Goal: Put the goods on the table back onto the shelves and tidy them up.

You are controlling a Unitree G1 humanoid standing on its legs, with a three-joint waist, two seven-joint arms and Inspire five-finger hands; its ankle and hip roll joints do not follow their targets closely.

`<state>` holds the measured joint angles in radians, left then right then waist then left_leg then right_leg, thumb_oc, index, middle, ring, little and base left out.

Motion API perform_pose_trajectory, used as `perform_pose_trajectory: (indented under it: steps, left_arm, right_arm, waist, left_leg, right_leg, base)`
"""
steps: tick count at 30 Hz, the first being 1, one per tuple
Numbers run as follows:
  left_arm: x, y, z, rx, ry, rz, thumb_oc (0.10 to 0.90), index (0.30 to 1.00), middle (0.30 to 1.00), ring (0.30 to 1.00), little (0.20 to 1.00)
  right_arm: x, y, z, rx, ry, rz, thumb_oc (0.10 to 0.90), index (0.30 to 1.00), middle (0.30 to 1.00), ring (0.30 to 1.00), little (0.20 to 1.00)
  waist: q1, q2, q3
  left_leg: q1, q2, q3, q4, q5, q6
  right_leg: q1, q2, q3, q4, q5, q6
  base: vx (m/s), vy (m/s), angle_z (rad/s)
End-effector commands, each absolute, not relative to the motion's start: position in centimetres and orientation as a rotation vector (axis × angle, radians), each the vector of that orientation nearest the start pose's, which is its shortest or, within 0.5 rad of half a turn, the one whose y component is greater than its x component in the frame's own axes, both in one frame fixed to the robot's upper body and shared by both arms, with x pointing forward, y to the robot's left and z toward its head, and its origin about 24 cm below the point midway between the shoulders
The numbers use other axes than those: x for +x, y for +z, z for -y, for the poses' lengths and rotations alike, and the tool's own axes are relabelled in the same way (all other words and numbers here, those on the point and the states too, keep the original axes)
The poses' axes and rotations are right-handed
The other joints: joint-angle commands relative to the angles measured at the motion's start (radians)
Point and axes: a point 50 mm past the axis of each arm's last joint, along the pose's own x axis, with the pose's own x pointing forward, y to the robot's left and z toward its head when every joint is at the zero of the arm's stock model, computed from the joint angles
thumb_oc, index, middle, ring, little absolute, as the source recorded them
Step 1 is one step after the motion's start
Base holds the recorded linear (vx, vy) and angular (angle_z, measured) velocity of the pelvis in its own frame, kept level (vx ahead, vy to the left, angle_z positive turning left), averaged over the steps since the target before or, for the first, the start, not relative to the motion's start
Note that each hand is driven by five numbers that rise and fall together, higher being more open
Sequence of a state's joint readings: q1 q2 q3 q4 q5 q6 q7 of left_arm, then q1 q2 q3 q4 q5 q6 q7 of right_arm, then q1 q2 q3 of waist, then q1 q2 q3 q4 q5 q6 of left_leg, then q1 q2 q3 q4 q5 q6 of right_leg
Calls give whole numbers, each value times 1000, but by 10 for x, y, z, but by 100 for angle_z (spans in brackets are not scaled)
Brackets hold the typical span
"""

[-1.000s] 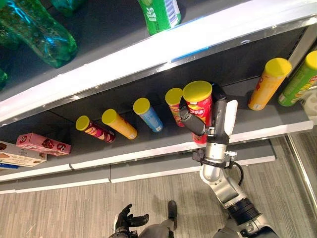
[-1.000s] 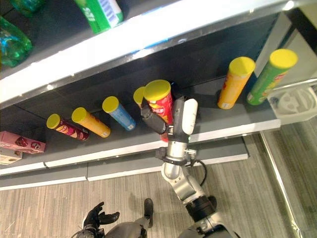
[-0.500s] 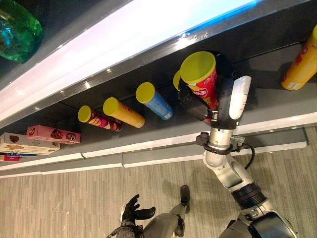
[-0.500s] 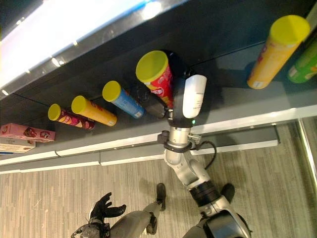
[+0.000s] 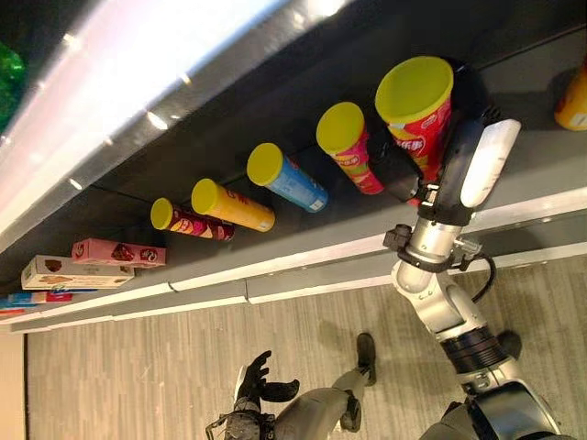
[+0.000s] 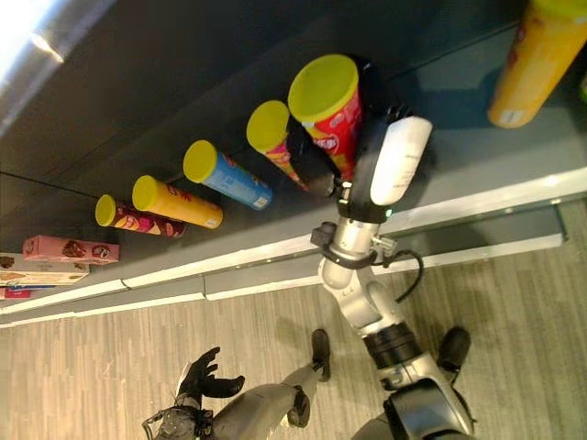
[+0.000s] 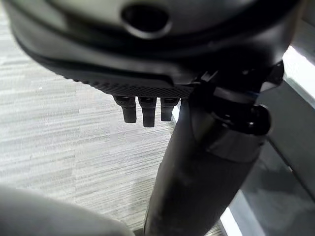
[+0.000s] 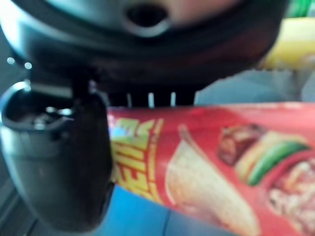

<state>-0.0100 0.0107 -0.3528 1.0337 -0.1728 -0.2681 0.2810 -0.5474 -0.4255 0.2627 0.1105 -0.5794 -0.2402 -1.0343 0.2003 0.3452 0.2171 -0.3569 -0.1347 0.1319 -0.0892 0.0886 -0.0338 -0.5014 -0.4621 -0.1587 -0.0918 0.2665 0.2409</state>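
Note:
A red chip can (image 5: 417, 105) with a yellow lid stands upright in my right hand (image 5: 451, 183), over the dark lower shelf (image 5: 303, 240). The fingers and thumb (image 8: 54, 157) are curled round the red can (image 8: 206, 162). It stands just right of a pink-red can (image 5: 348, 154) on the shelf. The hand hides the can's base, so I cannot tell whether it touches the shelf. My left hand (image 5: 261, 390) hangs low over the floor, with its fingers (image 7: 142, 108) spread and nothing in it.
Left of the pink-red can, a blue can (image 5: 286, 177), a yellow can (image 5: 231, 204) and a dark red can (image 5: 190, 221) lean in a row. Flat boxes (image 5: 115, 253) lie at the shelf's left end. An orange can (image 5: 573, 101) stands at the right. A bright upper shelf edge (image 5: 138, 82) overhangs.
The camera has shifted. My right hand has carried the red can from in front of the pink-red can to its right side, deeper over the shelf. The left hand stays low.

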Motion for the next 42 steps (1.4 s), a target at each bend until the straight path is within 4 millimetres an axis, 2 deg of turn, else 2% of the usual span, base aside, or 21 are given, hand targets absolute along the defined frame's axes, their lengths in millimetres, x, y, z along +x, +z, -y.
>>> perform_pose_trajectory:
  steps: [1,15,25,26,30,35,42]
  left_arm:
    - [131,-142,-129,227,36,-768,800,900,900,900,900]
    - [160,-120,-119,275,-12,-565,800,900,900,900,900]
    - [179,-102,-115,368,-36,-412,800,900,900,900,900]
    - [183,-99,-115,385,-40,-386,800,900,900,900,900]
    - [183,-98,-115,401,-42,-375,800,900,900,900,900]
    - [183,-97,-121,443,-29,-357,800,900,900,900,900]
    - [184,-98,-127,477,4,-359,800,900,900,900,900]
  right_arm:
    - [286,247,136,-490,-626,1406,400,300,300,300,300]
    - [297,261,164,-546,-800,1408,400,300,300,300,300]
    - [295,272,181,-527,-887,1422,400,300,300,300,300]
    - [293,272,181,-529,-871,1428,800,900,900,900,900]
    - [289,270,178,-518,-840,1433,800,900,900,900,900]
    - [279,263,165,-442,-708,1434,800,900,900,900,900]
    - [264,264,150,-320,-582,1476,800,900,900,900,900]
  waist:
    - [40,17,-58]
    - [84,57,-67]
    - [105,71,-70]
    - [106,73,-74]
    - [106,71,-81]
    - [93,52,-91]
    - [66,22,-89]
  left_leg:
    - [-120,-47,10,152,-129,37]
    - [-233,-68,26,185,-131,37]
    - [-292,-81,34,205,-134,40]
    - [-298,-85,34,206,-134,41]
    - [-302,-87,36,208,-136,42]
    - [-306,-89,37,215,-141,44]
    - [-308,-82,33,221,-146,47]
  right_leg:
    - [-83,-83,-25,5,107,21]
    - [-189,-117,-15,7,128,21]
    - [-240,-134,2,10,130,21]
    - [-248,-136,7,11,130,21]
    - [-252,-139,9,11,130,21]
    - [-248,-141,5,12,134,21]
    - [-242,-132,2,14,132,21]
  base:
    - [17,44,4]
    - [11,9,1]
    - [0,0,0]
    - [0,0,0]
    - [20,14,2]
    - [8,2,0]
    - [0,0,0]
